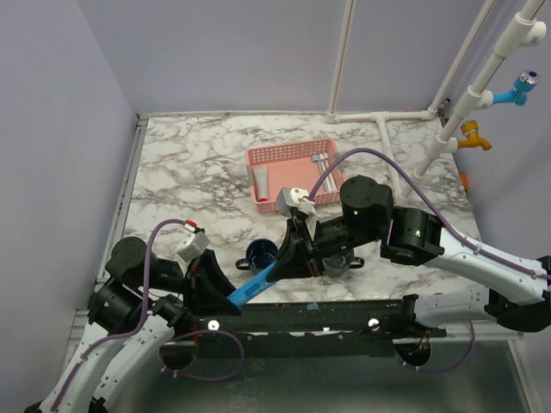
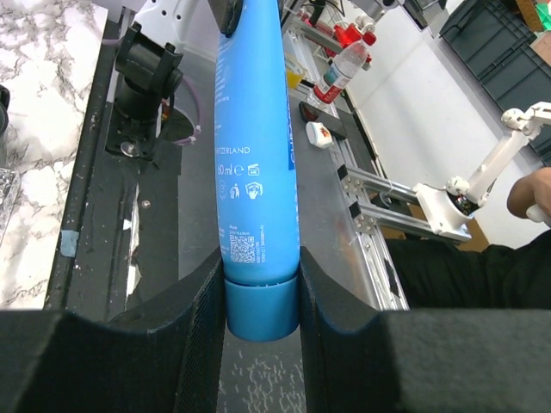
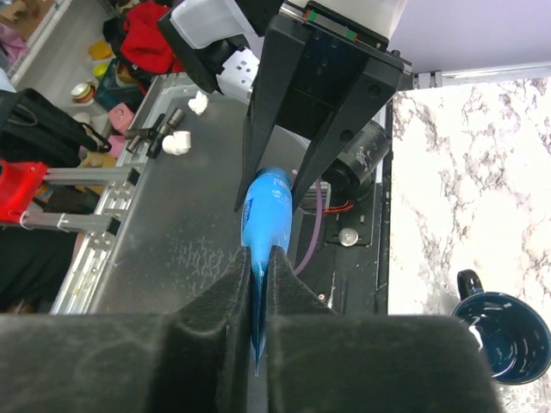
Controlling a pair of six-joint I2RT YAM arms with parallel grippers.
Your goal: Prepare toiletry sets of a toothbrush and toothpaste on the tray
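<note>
Tube (image 1: 255, 289) clamped by left tool (image 2: 261, 277) at cap, right tool (image 3: 260, 258) at crimp; navy mug (image 3: 508, 340) seemingly empty.

The worktop (image 1: 172, 172) is bare at left and far right. The pink basket (image 1: 288, 153) blocks far centre. The navy mug (image 1: 261, 254) and the blue tube (image 1: 254, 286), clamped by left gripper (image 1: 229, 298) and right gripper (image 1: 277, 268), crowd near centre.
</note>
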